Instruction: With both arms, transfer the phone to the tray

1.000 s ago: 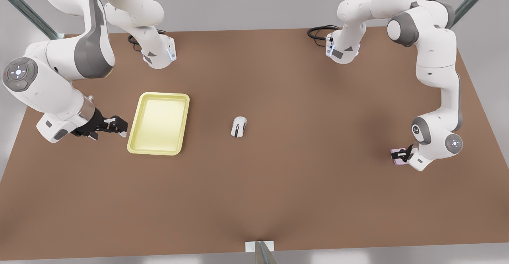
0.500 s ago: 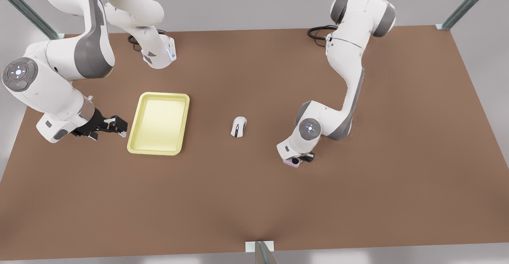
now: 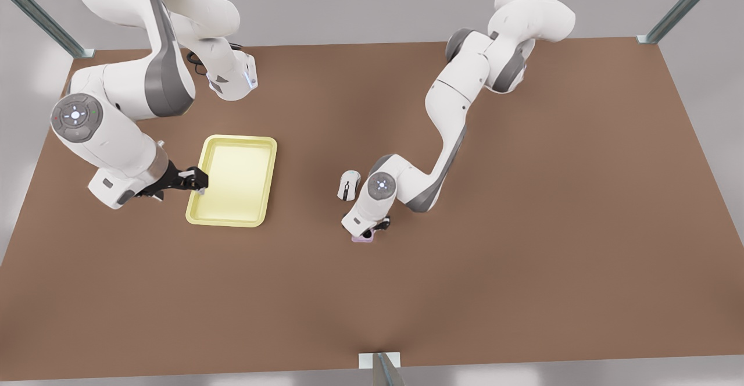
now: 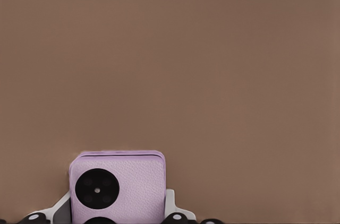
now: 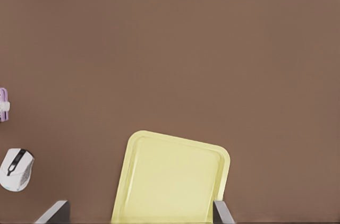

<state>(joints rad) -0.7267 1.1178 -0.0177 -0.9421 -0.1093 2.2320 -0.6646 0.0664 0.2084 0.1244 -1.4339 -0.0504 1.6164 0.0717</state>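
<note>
1. Phone [image 4: 117, 189] sits pinched in the left tool [image 3: 372, 230], a finger showing on either side of its lilac case in the left wrist view; in the front view it lies low over the brown tabletop [image 3: 523, 229], near the middle, just on the near side of the white mouse [image 3: 349, 185].
2. Pickup looks done, and the carry toward the tray [image 3: 232, 180] seems roughly half covered: phone and tray are well apart, with bare tabletop between them.
3. Tray holds nothing so far; it lies on the front view's left side of the tabletop.
4. Right tool [image 3: 195, 179] hangs over the tray's left rim, fingers spread, holding nothing; the right wrist view looks across the tray toward the mouse and a sliver of the phone.
5. Left to do, as I judge it: bring the phone within the right arm's reach, pass it over or set it down for regrasping, then place it inside the tray's rim.
</note>
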